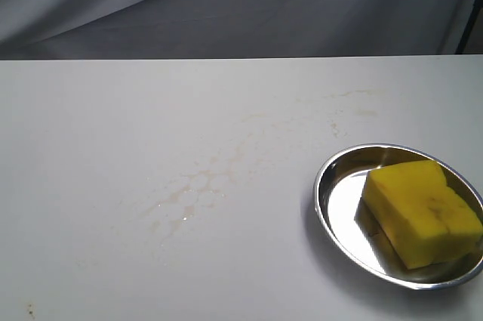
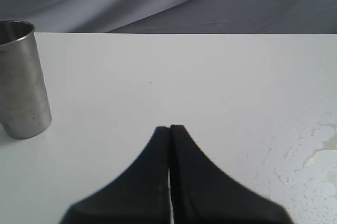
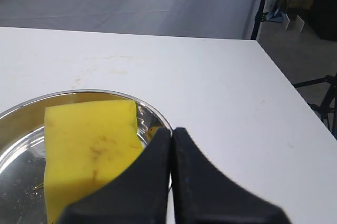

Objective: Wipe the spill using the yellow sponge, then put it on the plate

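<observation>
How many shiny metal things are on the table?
2. A round plate on the right, holding the yellow sponge; an upright cup, seen only by the left wrist camera. Others may be out of view.

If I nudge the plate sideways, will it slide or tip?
The plate looks like shiny steel on a smooth table, so it probably slides easily. Wide and shallow, it seems unlikely to tip. The sponge likely rides along.
</observation>
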